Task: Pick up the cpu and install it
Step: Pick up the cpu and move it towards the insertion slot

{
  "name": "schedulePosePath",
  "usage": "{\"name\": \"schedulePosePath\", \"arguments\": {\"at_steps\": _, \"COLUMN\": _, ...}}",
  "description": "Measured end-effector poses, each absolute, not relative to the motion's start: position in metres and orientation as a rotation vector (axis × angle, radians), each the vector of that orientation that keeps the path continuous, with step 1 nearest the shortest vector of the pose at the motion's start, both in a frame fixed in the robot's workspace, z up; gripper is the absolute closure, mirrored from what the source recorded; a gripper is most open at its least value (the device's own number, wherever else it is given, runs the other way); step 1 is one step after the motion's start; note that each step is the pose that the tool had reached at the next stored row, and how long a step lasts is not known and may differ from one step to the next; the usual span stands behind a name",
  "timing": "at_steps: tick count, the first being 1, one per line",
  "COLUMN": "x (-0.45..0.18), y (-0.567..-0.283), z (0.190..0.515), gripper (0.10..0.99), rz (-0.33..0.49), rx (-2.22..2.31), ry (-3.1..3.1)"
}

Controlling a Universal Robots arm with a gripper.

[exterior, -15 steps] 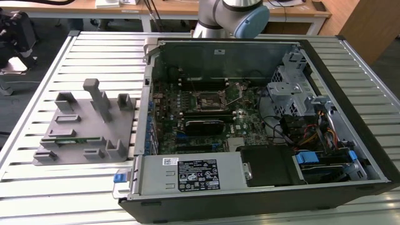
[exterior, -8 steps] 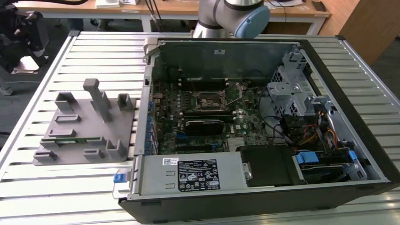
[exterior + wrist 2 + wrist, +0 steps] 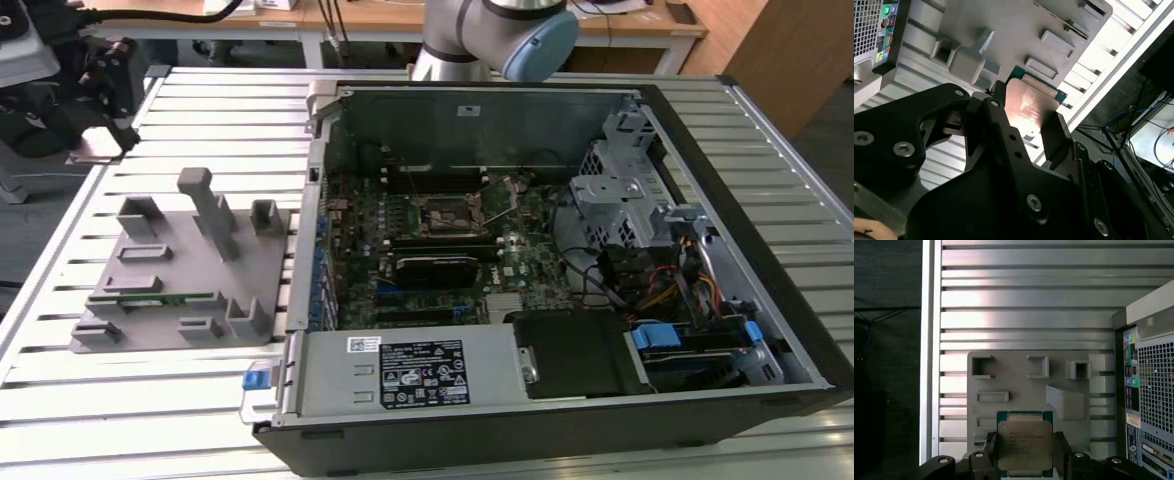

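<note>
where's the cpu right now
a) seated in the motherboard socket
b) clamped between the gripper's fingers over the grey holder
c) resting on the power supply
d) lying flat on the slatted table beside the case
b: in the first wrist view the cpu sits between the two fingers of the gripper, which flank it on either side, with the grey holder behind it.

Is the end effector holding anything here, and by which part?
Yes: the cpu, gripped by two opposite side edges between the fingers of the end effector.
</note>
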State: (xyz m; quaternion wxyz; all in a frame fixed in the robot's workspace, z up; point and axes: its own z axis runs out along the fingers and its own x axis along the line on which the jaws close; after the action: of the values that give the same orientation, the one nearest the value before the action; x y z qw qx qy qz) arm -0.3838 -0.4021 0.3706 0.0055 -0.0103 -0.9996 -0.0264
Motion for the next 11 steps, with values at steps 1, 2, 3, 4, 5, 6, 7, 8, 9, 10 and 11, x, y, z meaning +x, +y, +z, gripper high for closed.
{"name": "schedulePosePath", "arguments": {"at_steps": 1, "x": -0.3834, "y": -0.4021, "z": 0.3702, "gripper": 0.561, "rz": -0.076, "rx": -0.033, "ry": -3.13}}
{"name": "schedulePosePath", "arguments": {"at_steps": 2, "x": -0.3834, "y": -0.4021, "z": 0.3699, "gripper": 0.561, "rz": -0.071, "rx": -0.033, "ry": -3.13}}
{"name": "schedulePosePath", "arguments": {"at_steps": 3, "x": -0.3833, "y": -0.4022, "z": 0.37, "gripper": 0.561, "rz": -0.069, "rx": -0.033, "ry": -3.131}}
{"name": "schedulePosePath", "arguments": {"at_steps": 4, "x": -0.3833, "y": -0.4021, "z": 0.3699, "gripper": 0.561, "rz": -0.069, "rx": -0.033, "ry": -3.132}}
{"name": "schedulePosePath", "arguments": {"at_steps": 5, "x": -0.3833, "y": -0.402, "z": 0.37, "gripper": 0.561, "rz": -0.069, "rx": -0.033, "ry": -3.133}}
{"name": "schedulePosePath", "arguments": {"at_steps": 6, "x": -0.3833, "y": -0.4018, "z": 0.3709, "gripper": 0.561, "rz": -0.069, "rx": -0.033, "ry": -3.133}}
{"name": "schedulePosePath", "arguments": {"at_steps": 7, "x": -0.3834, "y": -0.4013, "z": 0.3721, "gripper": 0.561, "rz": -0.069, "rx": -0.033, "ry": -3.133}}
{"name": "schedulePosePath", "arguments": {"at_steps": 8, "x": -0.3833, "y": -0.4008, "z": 0.3736, "gripper": 0.561, "rz": -0.069, "rx": -0.033, "ry": -3.134}}
{"name": "schedulePosePath", "arguments": {"at_steps": 9, "x": -0.3833, "y": -0.4003, "z": 0.3751, "gripper": 0.561, "rz": -0.069, "rx": -0.033, "ry": -3.134}}
{"name": "schedulePosePath", "arguments": {"at_steps": 10, "x": -0.3833, "y": -0.3997, "z": 0.3767, "gripper": 0.561, "rz": -0.069, "rx": -0.033, "ry": -3.134}}
{"name": "schedulePosePath", "arguments": {"at_steps": 11, "x": -0.3833, "y": -0.3991, "z": 0.3783, "gripper": 0.561, "rz": -0.069, "rx": -0.033, "ry": -3.134}}
